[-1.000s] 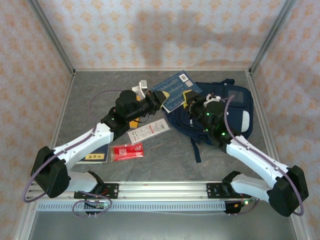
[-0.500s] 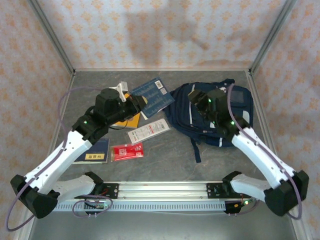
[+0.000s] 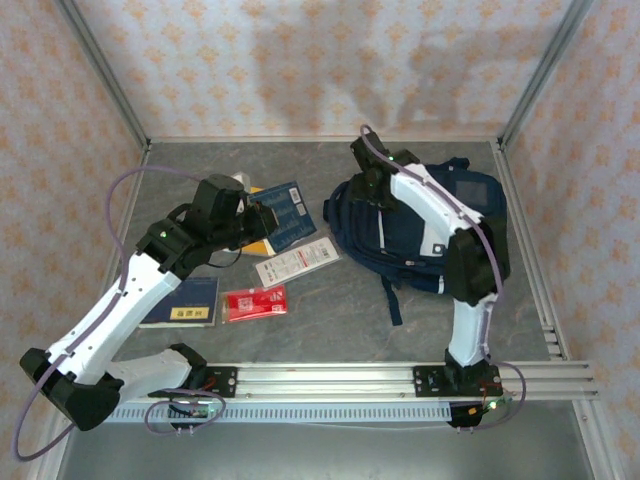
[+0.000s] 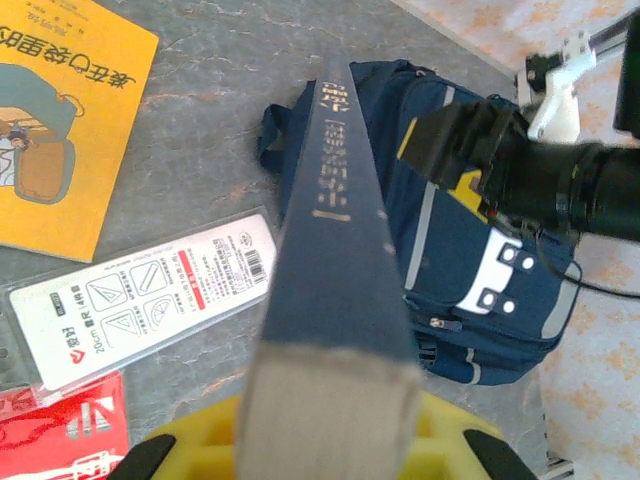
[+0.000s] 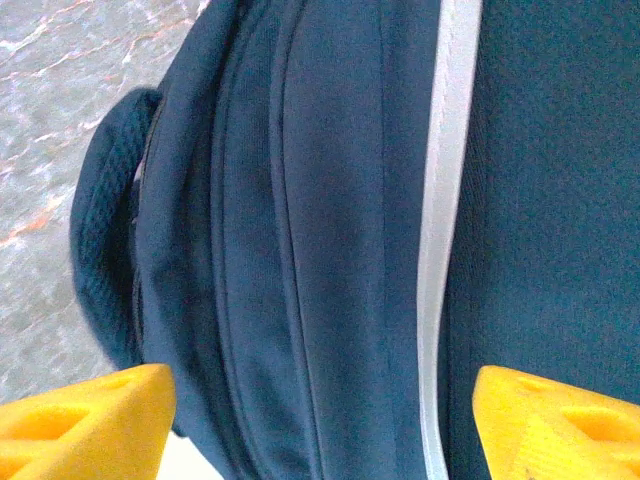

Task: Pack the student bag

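Both arms have shifted in the last second: the right one now arches over the student bag point(image 3: 405, 245) to its far-left end, and the left has drawn back toward the table's left half, away from the bag.

That bag lies flat on the right half of the table, its white front patch up and its opening not visibly parted. This is probably why the right gripper point(image 3: 368, 185) hovers at the top end. In the right wrist view its yellow fingers point(image 5: 90, 415) stand spread wide, with the bag's zippered side and carry handle point(image 5: 105, 250) just beyond them and nothing clamped between. It looks placed to catch fabric or a zip and open the mouth.

Meanwhile the left gripper point(image 3: 255, 212) is pressed together on a blue book point(image 3: 285, 208), holding it edge-on and aimed at the bag, apparently waiting until there is a gap to slide it in.

A yellow book point(image 4: 60, 120), a white ruler pack point(image 3: 295, 262), a blue booklet point(image 3: 185, 300) and a red packet point(image 3: 254, 303) lie unpacked on the table.
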Controlling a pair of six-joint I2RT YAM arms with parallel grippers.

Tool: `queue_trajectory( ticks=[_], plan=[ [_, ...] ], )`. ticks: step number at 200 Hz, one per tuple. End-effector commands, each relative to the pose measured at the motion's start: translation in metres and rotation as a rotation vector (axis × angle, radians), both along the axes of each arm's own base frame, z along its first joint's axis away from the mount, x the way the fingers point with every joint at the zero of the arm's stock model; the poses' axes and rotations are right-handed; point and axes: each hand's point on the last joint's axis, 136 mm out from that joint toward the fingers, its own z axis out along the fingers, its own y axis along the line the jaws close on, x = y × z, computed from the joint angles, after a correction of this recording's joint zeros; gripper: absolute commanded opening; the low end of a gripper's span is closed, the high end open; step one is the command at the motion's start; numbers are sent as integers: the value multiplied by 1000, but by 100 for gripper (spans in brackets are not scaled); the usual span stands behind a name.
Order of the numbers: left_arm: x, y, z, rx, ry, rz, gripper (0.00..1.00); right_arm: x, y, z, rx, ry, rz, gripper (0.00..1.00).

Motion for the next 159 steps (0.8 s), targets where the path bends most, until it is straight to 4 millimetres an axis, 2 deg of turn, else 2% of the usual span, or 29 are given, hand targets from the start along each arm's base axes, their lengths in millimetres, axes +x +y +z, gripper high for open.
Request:
queue_trajectory(
  ticks=[1,22,51,64,80,87,104,128,159],
  plan=[
    [-1,9,7,47,-40,9,0,-1,-18,-11,-138,69,21,78],
    [1,11,5,51,-33,11,0,10,-16,-27,-160,96,24,74],
    [2,11,3,95,-7,-14,0,19,-21,-49,-164,120,5,62],
    [4,11,2,108,-17,-24,0,22,-17,-56,-117,127,14,50],
    [7,15,-5,120,2,-8,0,20,-22,-56,-138,137,17,23],
    [9,14,-8,119,8,-11,0,17,-23,-56,-133,142,20,14],
    [15,10,-16,126,11,-26,0,8,-21,-47,-102,131,43,0],
    [27,5,-30,140,27,-29,0,-8,-14,-20,-8,92,77,0],
    [38,-20,-35,60,32,-93,0,-38,-12,18,79,48,140,0]
  ],
)
